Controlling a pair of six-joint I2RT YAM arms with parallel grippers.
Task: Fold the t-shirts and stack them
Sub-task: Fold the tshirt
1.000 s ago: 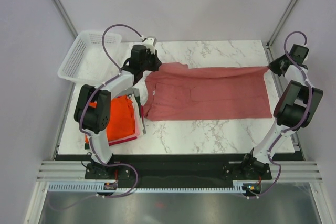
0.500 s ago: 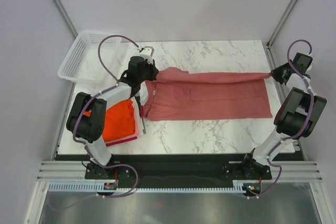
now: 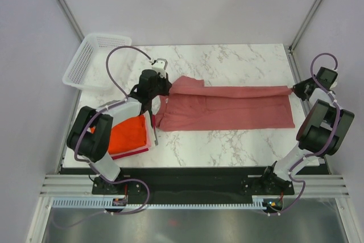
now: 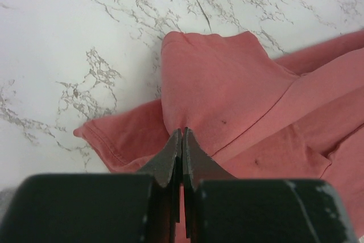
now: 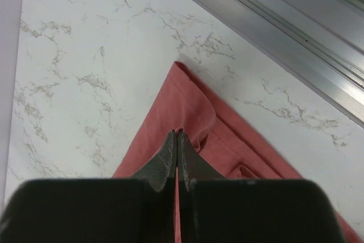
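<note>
T-shirt (image 3: 227,106): dusty pinkish-red, spread long and narrow on the marble surface (image 3: 239,61), to the right of the basket (image 3: 85,64) and nearer the arm bases than it; far long edge drawn taut in a straight line between the two claws, lying over the layer below.
Folded stack (image 3: 129,134): bright orange-red on top, pink and white edges beneath; directly on the arm-base side of the basket, just beside the near end of the T-shirt.
Left claw (image 4: 182,136): pinched fully shut on a raised fold of cloth by the sleeve, at the T-shirt end closest to the basket.
Right claw (image 5: 177,135): pinched fully shut on the hem corner, at the end farthest from the basket.
Step in hand: judged a lengthwise fold, not yet laid flat.
Handling: light, limp, no stiffness of its own; likely to sag between grips, wrinkle and drag on the marble; not fragile.
Where to take hold: at corners, hem and sleeve seam, where doubled cloth gives the pinch more to bite; mid-panel grabs likely to bunch it.
Risk: thin edge slipping from a pinch, or uneven tension skewing the fold.
</note>
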